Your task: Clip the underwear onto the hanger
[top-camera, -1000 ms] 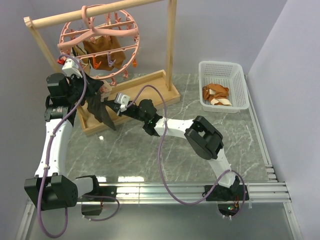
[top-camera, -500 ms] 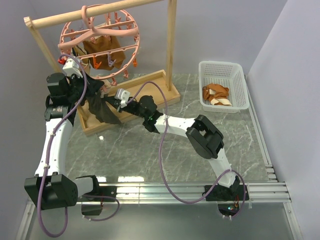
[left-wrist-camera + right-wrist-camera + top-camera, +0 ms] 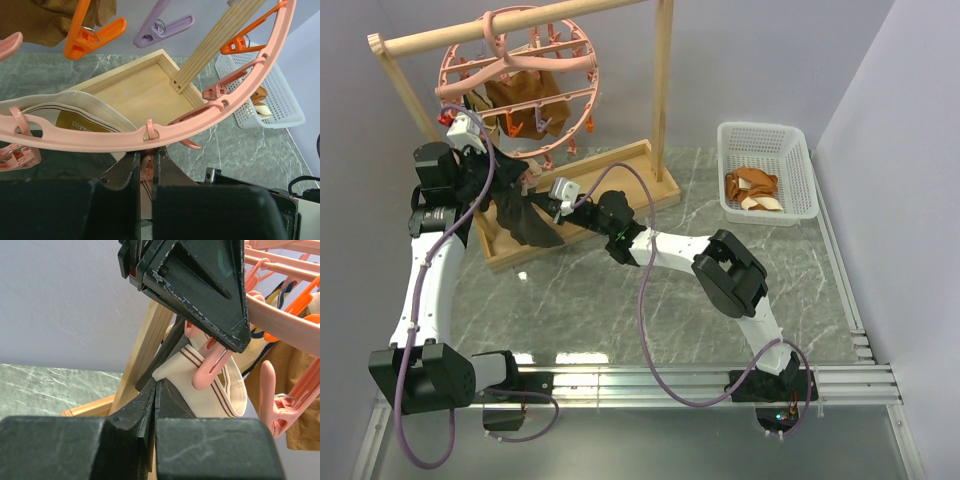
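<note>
Over the last second I held the left gripper (image 3: 146,155), pinching a pink clip (image 3: 147,169) under the hanger (image 3: 225,102), still while the right gripper (image 3: 156,390), clamped on the underwear (image 3: 220,390), brought its waistband beside that clip, nearly ready for clipping.

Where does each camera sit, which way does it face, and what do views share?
Top external: above and behind the bases, facing down on both arms, the hanger and underwear.
Left wrist: beside the hanger's ring, facing down to the wooden rack base; own fingers pinch a pink clip.
Right wrist: low, facing up at the left gripper; own fingers shut on the underwear.
Shared: both wrist views show the pale waistband.
</note>
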Controlling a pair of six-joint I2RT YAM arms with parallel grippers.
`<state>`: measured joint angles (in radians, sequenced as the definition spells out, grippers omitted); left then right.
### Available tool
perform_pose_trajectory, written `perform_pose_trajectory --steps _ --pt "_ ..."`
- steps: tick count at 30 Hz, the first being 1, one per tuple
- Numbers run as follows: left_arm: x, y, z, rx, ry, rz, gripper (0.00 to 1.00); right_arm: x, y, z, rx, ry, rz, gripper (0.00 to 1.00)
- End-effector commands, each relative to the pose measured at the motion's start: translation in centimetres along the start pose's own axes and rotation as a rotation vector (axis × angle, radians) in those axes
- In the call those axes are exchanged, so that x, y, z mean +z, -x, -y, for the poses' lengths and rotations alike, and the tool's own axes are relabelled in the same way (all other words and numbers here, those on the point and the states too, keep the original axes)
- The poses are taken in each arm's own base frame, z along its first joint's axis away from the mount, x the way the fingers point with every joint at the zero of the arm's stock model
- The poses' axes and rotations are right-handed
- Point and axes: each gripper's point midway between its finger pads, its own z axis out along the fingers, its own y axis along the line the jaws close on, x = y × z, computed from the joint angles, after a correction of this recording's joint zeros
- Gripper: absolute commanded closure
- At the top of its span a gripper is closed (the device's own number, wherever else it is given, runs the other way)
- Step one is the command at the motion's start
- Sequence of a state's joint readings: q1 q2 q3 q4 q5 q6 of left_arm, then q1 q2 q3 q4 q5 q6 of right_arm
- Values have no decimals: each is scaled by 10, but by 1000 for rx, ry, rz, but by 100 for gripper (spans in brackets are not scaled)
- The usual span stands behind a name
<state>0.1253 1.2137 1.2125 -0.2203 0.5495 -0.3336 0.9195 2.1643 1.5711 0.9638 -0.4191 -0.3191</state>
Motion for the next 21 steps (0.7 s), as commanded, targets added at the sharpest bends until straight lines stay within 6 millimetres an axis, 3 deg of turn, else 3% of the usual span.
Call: perform_pose_trajectory --steps 1,9,21 --pt "-2 -23 -5 -51 20 -97 91 9 53 34 -83 -67 110 100" --pt "-1 -15 -4 -46 22 -76 89 13 58 49 -122 -79 117 100" --pt "-2 3 2 -61 20 -18 68 9 60 47 -142 -54 106 100"
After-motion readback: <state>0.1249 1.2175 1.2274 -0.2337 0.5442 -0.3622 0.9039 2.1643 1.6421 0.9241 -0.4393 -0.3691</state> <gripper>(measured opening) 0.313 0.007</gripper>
